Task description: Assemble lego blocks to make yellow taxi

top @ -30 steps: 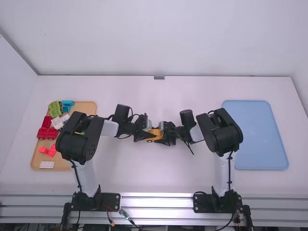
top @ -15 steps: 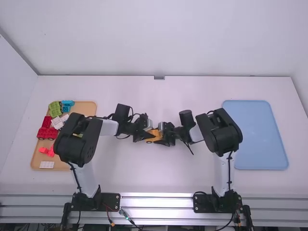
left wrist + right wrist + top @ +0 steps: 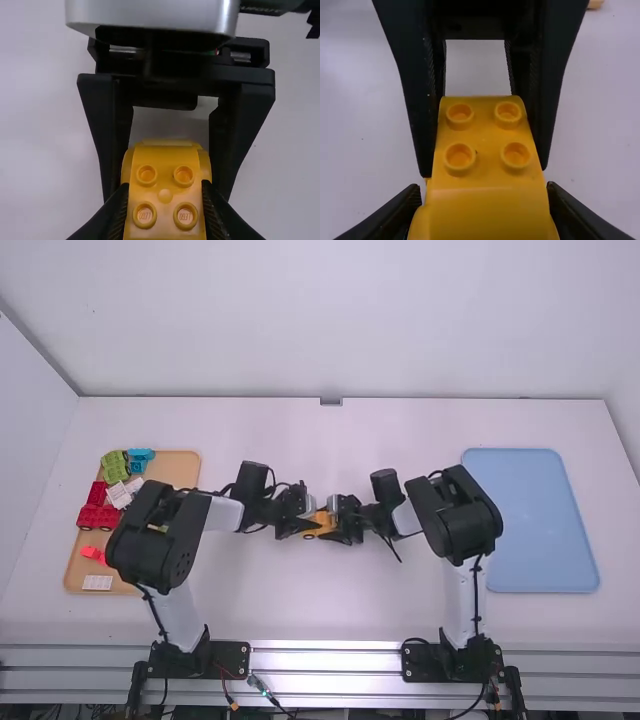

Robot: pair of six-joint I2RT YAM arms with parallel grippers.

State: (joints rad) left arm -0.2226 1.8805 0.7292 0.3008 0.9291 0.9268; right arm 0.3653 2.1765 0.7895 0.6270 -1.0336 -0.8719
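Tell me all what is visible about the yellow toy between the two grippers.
The yellow toy looks like glossy hard plastic. Round hollow studs stand at both ends, with a smooth part between; its near side seems to carry a dark wheel. The left gripper and right gripper hold its opposite ends, around the table's middle.

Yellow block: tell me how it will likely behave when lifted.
The yellow block is probably stiff, given its crisply moulded studs. Its smooth, glossy surface may slip under a weak grip. Being small and plastic-looking, it is likely light.
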